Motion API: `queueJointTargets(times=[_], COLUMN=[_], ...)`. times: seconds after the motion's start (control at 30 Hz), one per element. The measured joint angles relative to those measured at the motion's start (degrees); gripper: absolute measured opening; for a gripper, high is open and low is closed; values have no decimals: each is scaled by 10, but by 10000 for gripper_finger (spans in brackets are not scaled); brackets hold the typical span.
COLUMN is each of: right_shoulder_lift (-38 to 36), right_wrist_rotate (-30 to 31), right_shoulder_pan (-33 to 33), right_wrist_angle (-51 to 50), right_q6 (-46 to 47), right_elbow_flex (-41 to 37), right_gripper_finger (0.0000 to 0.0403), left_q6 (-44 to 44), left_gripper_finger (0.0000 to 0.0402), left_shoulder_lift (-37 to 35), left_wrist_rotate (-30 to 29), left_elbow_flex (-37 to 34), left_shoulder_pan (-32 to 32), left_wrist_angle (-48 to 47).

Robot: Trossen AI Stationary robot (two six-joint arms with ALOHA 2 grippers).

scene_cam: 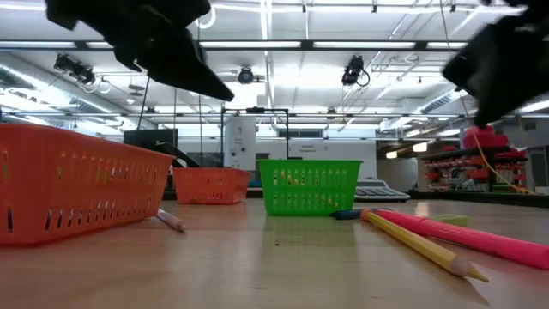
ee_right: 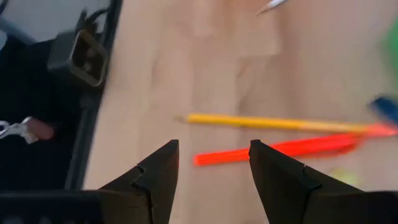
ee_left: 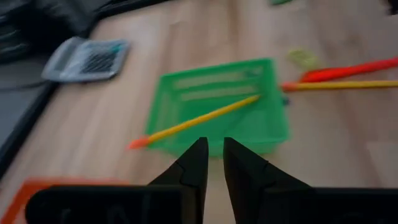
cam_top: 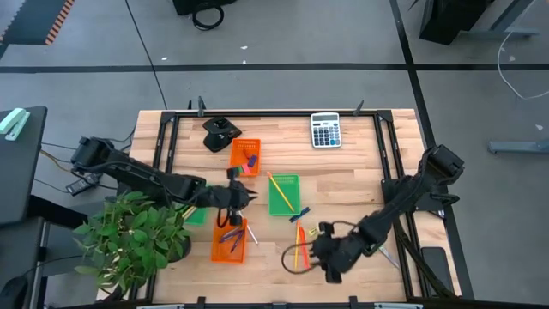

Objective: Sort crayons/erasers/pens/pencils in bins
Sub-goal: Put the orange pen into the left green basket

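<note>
On the wooden table (cam_top: 360,172) the left gripper (cam_top: 250,196) hangs between the orange tray at the back (cam_top: 245,157) and the orange tray at the front (cam_top: 229,241), and it points toward the green tray (cam_top: 284,194) in the middle. Its two fingers (ee_left: 194,168) stand close together with only a thin gap, and I see nothing between them. One yellow pencil (ee_left: 199,119) lies across the green tray, and its orange end sticks out over the rim. The back orange tray has some small dark things inside, and the front orange tray holds a few pens (cam_top: 232,233), but I cannot tell exactly what each one is. The right gripper (cam_top: 323,255) is near the front edge of the table, on the right side, and its fingers (ee_right: 158,174) are half open and hold nothing. In front of it, on the bare wood, a second yellow pencil (ee_right: 273,122) and a red crayon (ee_right: 280,149) lie almost parallel and close to each other. A small yellow eraser (cam_top: 313,230) sits near them, between the green tray and the right gripper. A grey calculator (cam_top: 325,130) rests at the far edge of the table, well apart from the trays, and a green plant (cam_top: 137,232) stands at the left front corner.
</note>
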Motion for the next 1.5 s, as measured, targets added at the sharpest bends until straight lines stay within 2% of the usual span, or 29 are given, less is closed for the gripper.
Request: queueJointTargets(times=[0.1, 0.2, 0.33, 0.47, 0.6, 0.73, 0.87, 0.97, 1.03, 1.23, 1.5], right_shoulder_lift=[39, 89, 144, 183, 204, 210, 216, 234, 251, 281, 281], right_wrist_rotate=[2, 5, 13, 26, 39, 92, 176, 240, 260, 250, 259], right_shoulder_pan=[23, 35, 36, 35, 37, 43, 50, 54, 55, 62, 71], right_wrist_angle=[23, 17, -8, -75, -153, -208, -238, -258, -255, -250, -278], right_q6=[39, 69, 68, 49, 105, 159, 213, 268, 302, 363, 386], right_elbow_flex=[6, 36, 101, 179, 240, 271, 269, 266, 266, 265, 266], right_gripper_finger=[202, 202, 202, 202, 202, 202, 202, 202, 202, 202, 191], left_q6=[44, 78, 108, 162, 172, 167, 135, 116, 106, 117, 136], left_gripper_finger=[59, 52, 45, 44, 46, 39, 33, 30, 30, 30, 21], left_shoulder_lift=[19, 30, 29, 7, -18, -28, -26, -21, -18, -1, -8], left_wrist_rotate=[88, 151, 193, 217, 278, 359, 422, 439, 440, 440, 440], left_elbow_flex=[0, 1, 0, 0, 1, 1, 1, 0, 0, 0, 0], left_shoulder_pan=[23, 46, 72, 98, 130, 153, 162, 157, 150, 120, 109], left_wrist_angle=[43, 74, 89, 118, 154, 175, 162, 152, 151, 146, 146])
